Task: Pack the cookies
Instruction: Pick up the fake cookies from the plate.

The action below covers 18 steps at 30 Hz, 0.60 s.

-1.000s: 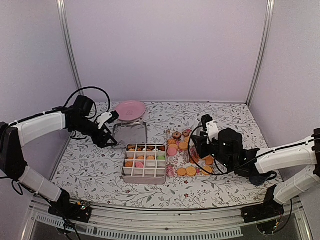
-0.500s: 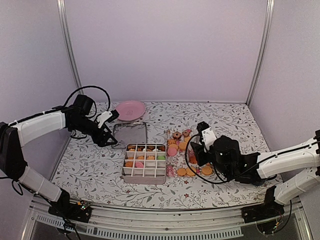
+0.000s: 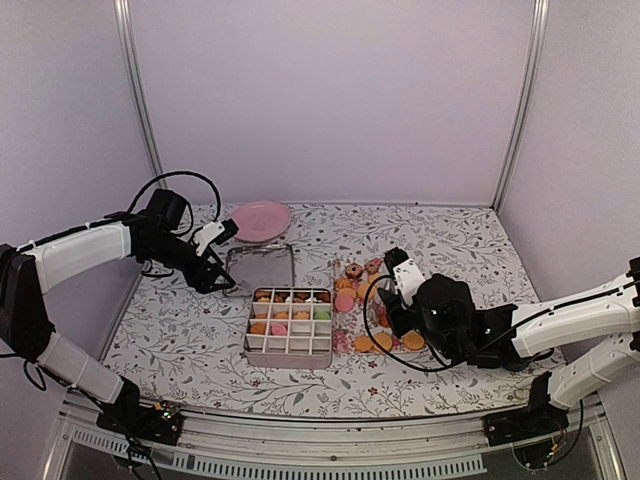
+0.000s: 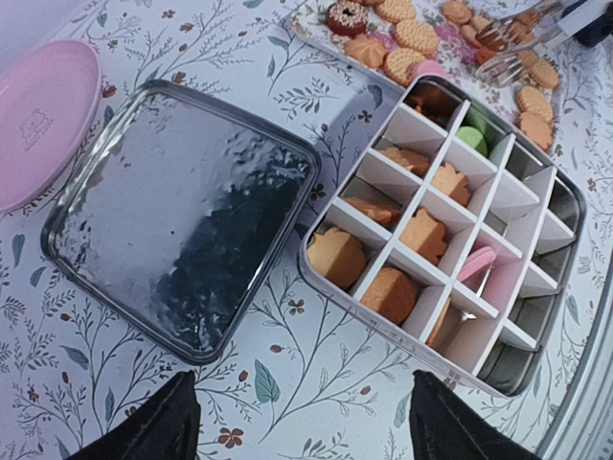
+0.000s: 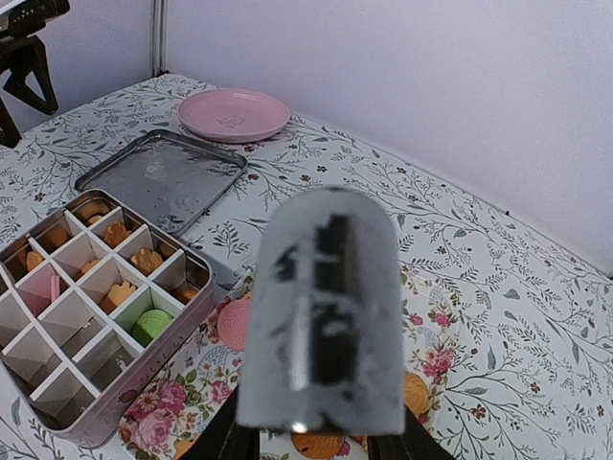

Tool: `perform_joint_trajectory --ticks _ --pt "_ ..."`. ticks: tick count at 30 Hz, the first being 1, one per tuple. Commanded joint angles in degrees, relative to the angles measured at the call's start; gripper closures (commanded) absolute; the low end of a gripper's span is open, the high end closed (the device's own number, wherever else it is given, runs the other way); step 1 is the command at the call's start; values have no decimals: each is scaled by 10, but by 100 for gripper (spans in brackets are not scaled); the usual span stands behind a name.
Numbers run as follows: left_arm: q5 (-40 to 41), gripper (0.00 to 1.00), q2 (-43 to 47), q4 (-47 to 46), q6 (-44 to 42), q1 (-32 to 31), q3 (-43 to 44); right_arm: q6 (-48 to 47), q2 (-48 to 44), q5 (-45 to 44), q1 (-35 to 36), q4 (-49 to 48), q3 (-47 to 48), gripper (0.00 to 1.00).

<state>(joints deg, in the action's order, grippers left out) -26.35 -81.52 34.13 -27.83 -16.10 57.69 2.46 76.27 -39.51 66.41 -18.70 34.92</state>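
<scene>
Since the earlier frame the right arm has swung left and lower. Its right claw (image 4: pixel 490 50) now hangs over the loose cookies (image 3: pixel 382 342), close to the right side of the tin box (image 3: pixel 288 357). The left arm has not shifted.

Containers: the tin box stands open on the table (image 3: pixel 180 340), fitted with a white grid of sixteen cells.
- Several cells each hold one golden-orange cookie.
- One cell holds a green cookie, one a pink cookie, and a corner cell something dark brown.
- Several cells along the near and right sides show only the white divider.

The flat metal lid (image 4: pixel 182 216) lies on the table just beside the box, on its far side. The pink plate (image 4: pixel 38 115) stands beyond the lid.

Task item: the unpacked cookies lie flat on a rose-printed sheet (image 5: pixel 436 362), just right of the box. They are small round discs, mostly golden-orange. A few are pink, and a few at the far end are dark and decorated.

Claws: the left claw (image 4: pixel 302 431) is spread wide with nothing between its fingers, and it hovers above the table near the lid and box. The two fingers of the right claw stand slightly apart above the sheet. Whether a cookie sits between them cannot be told. The right wrist view is largely blocked by a blurred grey shape.
</scene>
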Motion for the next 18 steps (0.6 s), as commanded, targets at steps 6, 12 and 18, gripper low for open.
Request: perform_joint_trajectory --ticks 6,12,18 --pt "3 25 10 -11 -7 5 -6 -8 -24 -3 5 -4 19 62" --pt "1 25 10 -12 -8 4 -4 5 -34 -40 5 2 8 63" --pt "1 25 12 -12 -9 4 -7 52 -40 -35 5 2 -12 63"
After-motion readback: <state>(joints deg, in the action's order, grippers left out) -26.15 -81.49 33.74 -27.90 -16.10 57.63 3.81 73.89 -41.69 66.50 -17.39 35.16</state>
